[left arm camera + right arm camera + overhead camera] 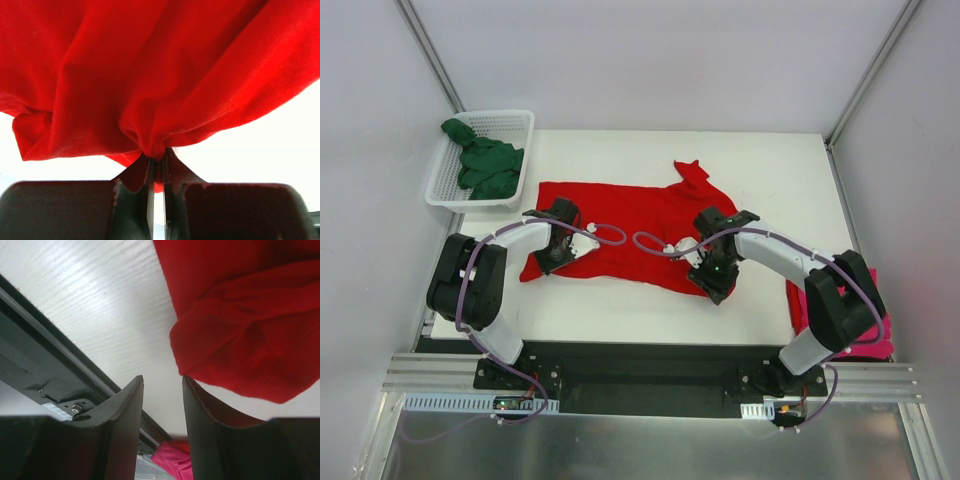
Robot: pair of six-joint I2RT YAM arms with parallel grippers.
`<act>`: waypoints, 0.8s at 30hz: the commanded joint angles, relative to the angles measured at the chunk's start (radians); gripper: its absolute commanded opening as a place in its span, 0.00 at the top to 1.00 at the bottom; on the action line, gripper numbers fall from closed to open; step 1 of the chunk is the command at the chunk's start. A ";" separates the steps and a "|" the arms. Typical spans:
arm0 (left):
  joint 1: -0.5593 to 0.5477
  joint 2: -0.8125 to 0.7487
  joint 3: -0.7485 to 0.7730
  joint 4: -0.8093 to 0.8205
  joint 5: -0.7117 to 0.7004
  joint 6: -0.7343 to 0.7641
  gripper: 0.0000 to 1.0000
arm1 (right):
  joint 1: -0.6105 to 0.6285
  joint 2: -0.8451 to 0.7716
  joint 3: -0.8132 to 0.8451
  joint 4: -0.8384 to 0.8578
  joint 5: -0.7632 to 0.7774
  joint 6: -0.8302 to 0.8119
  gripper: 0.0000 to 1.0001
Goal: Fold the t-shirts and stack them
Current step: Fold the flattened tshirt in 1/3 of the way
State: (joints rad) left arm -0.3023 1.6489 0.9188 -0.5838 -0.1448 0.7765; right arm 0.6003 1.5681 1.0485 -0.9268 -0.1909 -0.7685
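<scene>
The red t-shirt (630, 222) lies spread across the middle of the white table (620, 305), one sleeve pointing to the far side. At its near left corner my left gripper (554, 258) is shut on a pinch of the red cloth (157, 152), which bunches up from between the fingers. My right gripper (713, 284) sits at the shirt's near right edge, open with nothing between its fingers (162, 382). A folded lump of red cloth (240, 345) lies just past its right fingertip. The dark green t-shirt (486, 166) is crumpled in the basket. The magenta-pink t-shirt (876, 338) lies at the table's near right corner, partly hidden by the right arm.
A white mesh basket (498, 116) stands at the table's far left corner. Grey walls and slanted frame posts close in both sides. The black rail (35, 355) at the table's near edge runs just beside the right gripper.
</scene>
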 commanded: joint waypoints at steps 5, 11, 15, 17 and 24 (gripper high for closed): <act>-0.004 0.038 -0.051 -0.057 -0.027 -0.020 1.00 | 0.032 0.099 -0.002 0.130 0.068 0.032 0.60; -0.012 0.034 -0.049 -0.059 -0.036 -0.019 1.00 | 0.069 0.133 0.013 0.172 0.134 0.075 0.61; -0.012 0.034 -0.047 -0.062 -0.039 -0.017 1.00 | 0.084 0.176 0.018 0.186 0.217 0.086 0.61; -0.014 0.037 -0.046 -0.062 -0.039 -0.019 1.00 | 0.085 0.191 0.021 0.192 0.252 0.090 0.61; -0.023 0.037 -0.047 -0.062 -0.039 -0.020 1.00 | 0.084 0.173 0.019 0.184 0.324 0.089 0.62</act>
State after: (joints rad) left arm -0.3214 1.6493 0.9115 -0.5831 -0.1783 0.7696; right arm 0.6861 1.7462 1.0561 -0.7448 0.0578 -0.6884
